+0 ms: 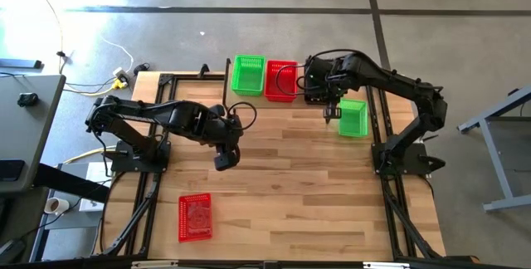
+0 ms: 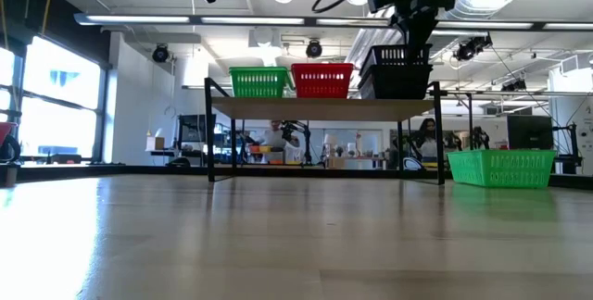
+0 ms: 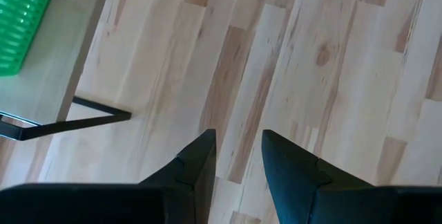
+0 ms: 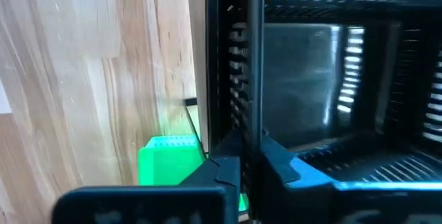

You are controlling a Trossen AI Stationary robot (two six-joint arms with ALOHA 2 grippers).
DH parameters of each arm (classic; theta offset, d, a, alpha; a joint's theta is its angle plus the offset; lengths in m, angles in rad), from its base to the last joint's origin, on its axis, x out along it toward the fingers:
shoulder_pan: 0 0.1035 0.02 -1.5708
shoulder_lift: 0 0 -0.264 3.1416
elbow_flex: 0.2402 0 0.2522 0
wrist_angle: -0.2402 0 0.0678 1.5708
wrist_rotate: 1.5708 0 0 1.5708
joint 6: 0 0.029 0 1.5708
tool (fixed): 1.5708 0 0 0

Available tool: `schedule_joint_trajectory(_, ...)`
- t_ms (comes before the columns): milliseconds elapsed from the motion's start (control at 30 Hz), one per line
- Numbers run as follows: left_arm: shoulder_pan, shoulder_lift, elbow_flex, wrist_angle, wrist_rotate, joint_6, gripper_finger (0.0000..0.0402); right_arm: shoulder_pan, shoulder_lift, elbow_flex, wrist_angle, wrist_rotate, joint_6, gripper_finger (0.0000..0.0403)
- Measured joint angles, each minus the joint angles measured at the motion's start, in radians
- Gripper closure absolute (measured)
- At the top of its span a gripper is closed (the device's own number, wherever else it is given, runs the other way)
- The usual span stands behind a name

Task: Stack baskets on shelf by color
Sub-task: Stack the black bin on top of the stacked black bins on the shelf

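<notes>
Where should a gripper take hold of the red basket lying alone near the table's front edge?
Probably on one long side wall of the red basket, coming straight down. It sits open side up and clear of other things, so its thin rim suits a pinch. The left gripper is nearest.

Three baskets point(image 2: 321, 80) sit on the shelf point(image 2: 324, 107) – two on the table point(image 1: 290, 194).

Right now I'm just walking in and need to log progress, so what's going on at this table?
The right gripper has its fingers shut on the wall of a black basket, held at the right end of the shelf. A green basket and a red basket already sit there. Another green basket and another red basket wait on the table. The left gripper hangs open over bare tabletop.
</notes>
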Motion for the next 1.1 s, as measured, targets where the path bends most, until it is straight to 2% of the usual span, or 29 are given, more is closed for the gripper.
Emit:
schedule_joint_trajectory(267, 0.0, 0.0, 0.0, 0.0, 0.018, 0.016, 0.0294, 0.0, 0.0, 0.0, 0.008, 0.081, 0.05, 0.03)
schedule_joint_trajectory(400, 0.0, 0.0, 0.0, 0.0, 0.018, 0.017, 0.0294, 0.0, -0.003, 0.0, -0.001, 0.075, 0.079, 0.0274)
schedule_joint_trajectory(500, 0.0, 0.0, 0.0, 0.0, 0.018, 0.025, 0.0294, 0.005, -0.009, 0.0, -0.004, 0.043, 0.109, 0.0265)
schedule_joint_trajectory(1100, 0.0, 0.0, 0.0, 0.0, 0.019, 0.08, 0.0294, 0.022, -0.108, 0.002, -0.007, 0.024, 0.353, 0.0263)
